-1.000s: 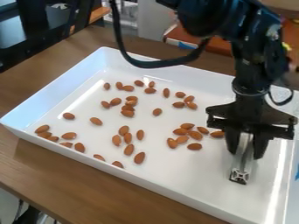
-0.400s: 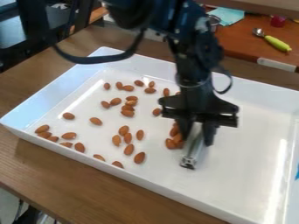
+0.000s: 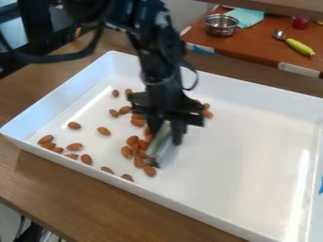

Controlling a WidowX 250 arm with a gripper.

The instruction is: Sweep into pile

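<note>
A wooden counter (image 3: 69, 189) carries a large white tray (image 3: 246, 175), set at a slant and reaching from the left side across to the right. Toward the tray's left corner, a loose string of almonds (image 3: 74, 146) lies close to the wall. Two single almonds sit farther in, apart from each other, and two more rest along the front wall. Up toward the rear corner, several almonds are scattered, some bunched close together beside the arm (image 3: 157, 61).

Next to the right, around the tray's left-centre, comes a tight bunch of almonds (image 3: 139, 161), crowded at the left side of a silvery metal bar (image 3: 161, 147). The end effector (image 3: 165, 136) hangs over this part of the tray, clenched on the bar, which slants downward to the left with its lower end down by the almonds. Right of the arm, a few almonds (image 3: 208, 114) lie together toward the back wall, partly hidden.

Behind the tray stands a reddish-brown table (image 3: 252, 49). On it, from left to right, are a metal pot (image 3: 221, 26), a pale blue-green cloth (image 3: 247, 17), and a utensil (image 3: 299, 46) with a metal head and yellow-green handle; a small red object (image 3: 300, 23) sits behind the utensil.
</note>
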